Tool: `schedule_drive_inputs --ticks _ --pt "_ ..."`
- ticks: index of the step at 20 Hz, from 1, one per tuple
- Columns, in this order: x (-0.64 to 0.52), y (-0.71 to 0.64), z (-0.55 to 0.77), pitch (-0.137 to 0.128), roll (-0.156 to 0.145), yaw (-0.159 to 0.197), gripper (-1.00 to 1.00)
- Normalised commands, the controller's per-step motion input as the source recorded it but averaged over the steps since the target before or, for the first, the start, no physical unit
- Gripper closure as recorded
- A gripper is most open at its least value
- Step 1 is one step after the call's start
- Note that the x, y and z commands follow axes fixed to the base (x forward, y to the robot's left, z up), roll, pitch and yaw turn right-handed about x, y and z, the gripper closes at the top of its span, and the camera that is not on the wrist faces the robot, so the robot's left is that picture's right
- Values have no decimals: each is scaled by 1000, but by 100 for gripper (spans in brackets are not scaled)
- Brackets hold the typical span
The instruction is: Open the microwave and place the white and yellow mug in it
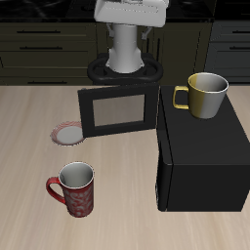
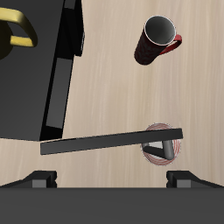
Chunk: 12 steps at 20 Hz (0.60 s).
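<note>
The microwave is a large black box, and its door with the greyish window stands swung wide open. In the wrist view the door shows edge-on beside the black body. The white and yellow mug stands upright on top of the microwave; only its yellow handle shows in the wrist view. My gripper hangs high above the table near the open door, open and holding nothing, with its fingertips far apart.
A red patterned mug with a grey inside stands upright on the table towards the front edge, also seen as the red mug from the wrist. A small white plate with a red rim lies beside the open door.
</note>
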Motion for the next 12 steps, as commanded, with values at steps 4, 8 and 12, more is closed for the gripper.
schedule_drive_inputs --ticks 4,8,12 --pt "146 246 257 -6 13 -25 -100" --pt "184 263 245 -16 10 -12 -100" --pt "277 240 96 14 -2 -4 -100"
